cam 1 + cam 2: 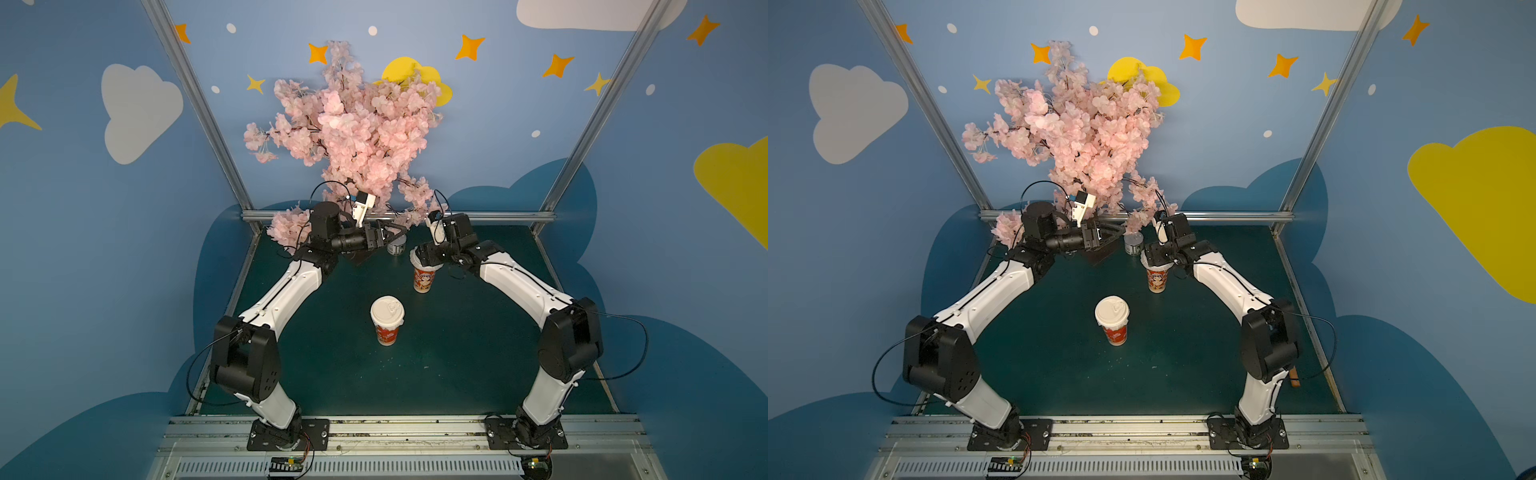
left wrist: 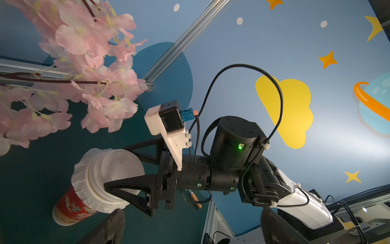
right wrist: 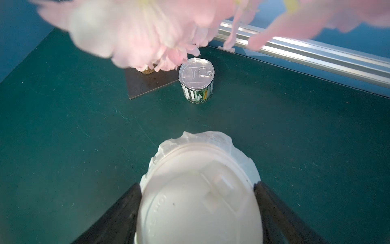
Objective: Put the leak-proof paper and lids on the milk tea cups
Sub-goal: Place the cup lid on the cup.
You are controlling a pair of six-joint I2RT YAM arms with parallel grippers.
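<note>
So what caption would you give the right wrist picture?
Right gripper straddling the white lid, leak-proof paper frilling out beneath it, a small can beyond.

A tall tapered red-orange printed paper cup (image 1: 387, 332) stands upright mid-table, and a matching second cup (image 1: 424, 279) stands at its 1 o'clock. A crinkled greyish-white paper sheet (image 2: 84, 190) drapes over the second cup's rim beneath a white plastic domed lid (image 2: 118, 164).

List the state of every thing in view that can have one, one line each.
far cup: upright, covered.
leak-proof paper: draped over the far cup's rim, under its lid.
far lid: on the far cup.
near cup: upright.
near lid: on the near cup; paper beneath unclear.
can: upright, sealed.
left pincer: open, empty.
right pincer: astride the far lid; grip unclear.
</note>
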